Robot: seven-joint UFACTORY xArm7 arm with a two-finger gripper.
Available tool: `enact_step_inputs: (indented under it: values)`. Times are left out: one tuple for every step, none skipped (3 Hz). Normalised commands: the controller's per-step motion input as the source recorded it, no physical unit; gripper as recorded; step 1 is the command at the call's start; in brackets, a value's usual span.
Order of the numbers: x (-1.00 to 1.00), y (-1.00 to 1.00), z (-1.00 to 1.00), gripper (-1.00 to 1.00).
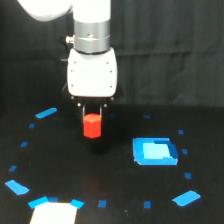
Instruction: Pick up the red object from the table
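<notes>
Red-orange and six-sided, the red object (92, 125) sits between our gripper's (93, 111) dark fingers, jaws clenched on its upper part. We cannot tell whether its base touches the table (110, 170). A large blue rectangle (155, 151) lies toward the exterior view's right, a white patch (53, 213) near the bottom edge.

The red object (92, 126) looks like smooth matt plastic. The gripper (93, 111) has a glossy white plastic housing under a brushed metal ring. The table (115, 165) is matt black, with slightly shiny blue tape marks (155, 151).
</notes>
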Motion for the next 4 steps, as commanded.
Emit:
enact_step_inputs:
  values:
    - [0.43, 0.67, 1.0, -0.92]
    - [0.08, -0.56, 1.0, -1.0]
    - [-0.19, -0.19, 1.0, -0.94]
    - [0.11, -0.42, 0.39, -1.0]
